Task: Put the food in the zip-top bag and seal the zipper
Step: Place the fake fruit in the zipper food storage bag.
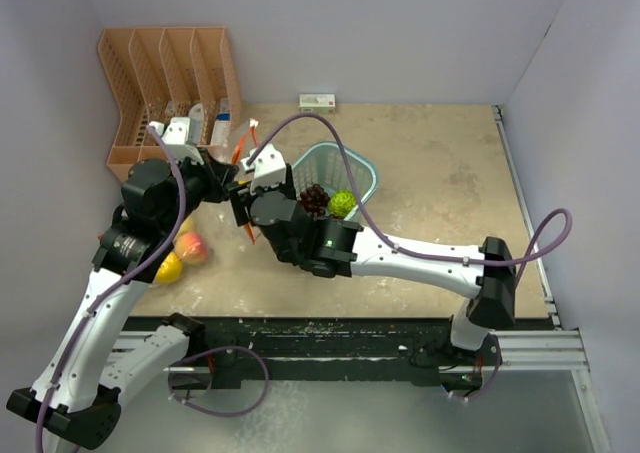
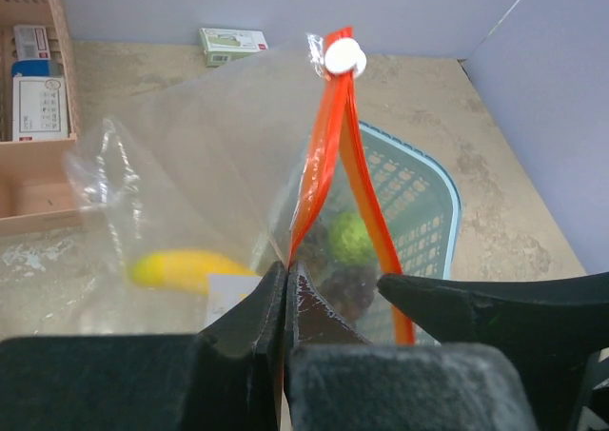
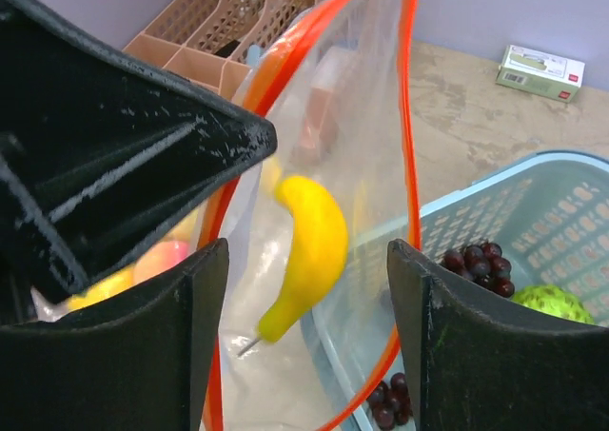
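Observation:
My left gripper is shut on the orange-red zipper of the clear zip-top bag and holds the mouth up; a white slider sits at the strip's far end. My right gripper is open over the bag's mouth, empty. A yellow banana-shaped fruit lies inside the bag below its fingers, slightly blurred. A pink-yellow peach and a yellow fruit lie on the table left of the bag. A dark grape bunch and a green fruit sit in the light blue basket.
A peach-coloured slotted organizer stands at the back left. A small white-green box lies at the back wall. Both arms meet just left of the basket. Walls close the table on the left, back and right.

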`<state>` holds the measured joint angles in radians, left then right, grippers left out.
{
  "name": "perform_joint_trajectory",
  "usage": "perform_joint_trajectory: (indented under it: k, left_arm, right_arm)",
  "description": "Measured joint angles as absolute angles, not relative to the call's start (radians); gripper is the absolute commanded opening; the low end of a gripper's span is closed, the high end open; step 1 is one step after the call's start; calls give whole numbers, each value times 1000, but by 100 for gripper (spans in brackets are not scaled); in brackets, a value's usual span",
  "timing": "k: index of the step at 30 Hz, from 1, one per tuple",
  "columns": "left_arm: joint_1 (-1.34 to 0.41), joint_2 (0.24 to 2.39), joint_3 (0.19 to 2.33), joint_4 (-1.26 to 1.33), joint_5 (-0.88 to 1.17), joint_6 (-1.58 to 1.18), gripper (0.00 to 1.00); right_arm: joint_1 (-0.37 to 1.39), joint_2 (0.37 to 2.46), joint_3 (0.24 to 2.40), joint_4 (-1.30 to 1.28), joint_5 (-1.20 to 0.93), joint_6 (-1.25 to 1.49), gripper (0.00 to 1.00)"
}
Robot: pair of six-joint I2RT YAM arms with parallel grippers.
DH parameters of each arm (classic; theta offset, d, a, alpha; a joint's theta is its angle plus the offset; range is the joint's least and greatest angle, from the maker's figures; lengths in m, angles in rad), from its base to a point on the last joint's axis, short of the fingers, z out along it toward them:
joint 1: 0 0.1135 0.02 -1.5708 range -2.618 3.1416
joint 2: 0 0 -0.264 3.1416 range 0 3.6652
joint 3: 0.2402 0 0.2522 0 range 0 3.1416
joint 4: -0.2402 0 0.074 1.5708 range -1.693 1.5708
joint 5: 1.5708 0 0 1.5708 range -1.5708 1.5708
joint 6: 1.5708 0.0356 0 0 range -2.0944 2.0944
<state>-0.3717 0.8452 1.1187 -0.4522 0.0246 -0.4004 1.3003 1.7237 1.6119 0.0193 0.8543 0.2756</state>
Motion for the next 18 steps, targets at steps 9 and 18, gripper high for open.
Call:
perform_joint_trajectory:
  k: [9,18]
  left_arm:
    - [-372,832,1116,-472,3,-379,0]
    - [-372,803,1129,-530,-96,-308,0]
  right_arm:
    - [1302,1460,1407,-5,785,333,66]
    - [1177,1257,1269,-119,704,472,87]
